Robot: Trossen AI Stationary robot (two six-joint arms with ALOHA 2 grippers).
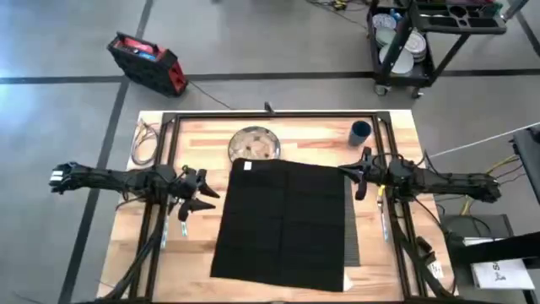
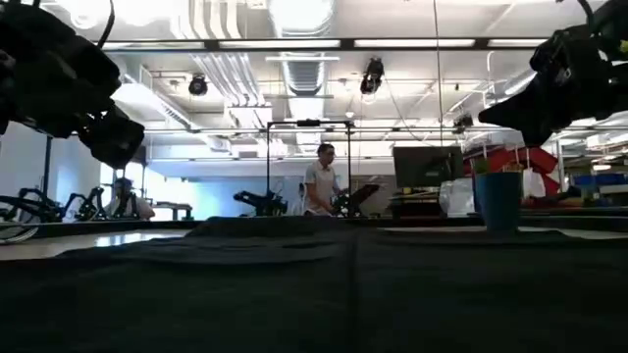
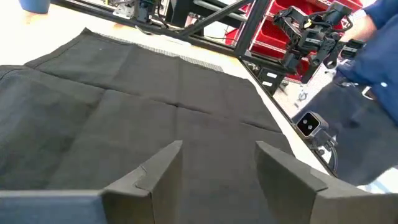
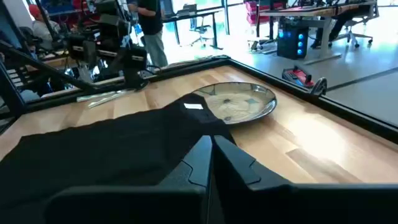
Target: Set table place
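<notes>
Job only partly done, by the look of it. Saw the big black cloth (image 1: 283, 219) spread flat on the counter (image 1: 202, 139) between the two hands. Saw only a thin striped strip of the place mat (image 1: 351, 241) poking out from under the cloth, on the side near the right hand (image 1: 361, 176). Could not see the rest of the mat, so could not tell if it lay straight.

Found the plate (image 1: 256, 142) past the far edge of the cloth, ahead of both hands, with the cloth's corner touching or just over its rim. Not yet put in the middle of the mat. Found the blue cup (image 1: 360, 131) just beyond the right hand, off the cloth. Saw silver cutlery on the counter by the left hand, off the cloth.

Held nothing in the left hand (image 1: 201, 198), fingers wide apart, right at its edge of the cloth. Held nothing in the right hand either, fingers pressed together, by the far corner of the cloth on its side.

Likely left to do: fix the cloth, then put the plate and cup in place.

Spotted a small white tag (image 4: 194, 106) on the cloth near the plate. Could not read any words on it. Found no other writing clear enough to read.
</notes>
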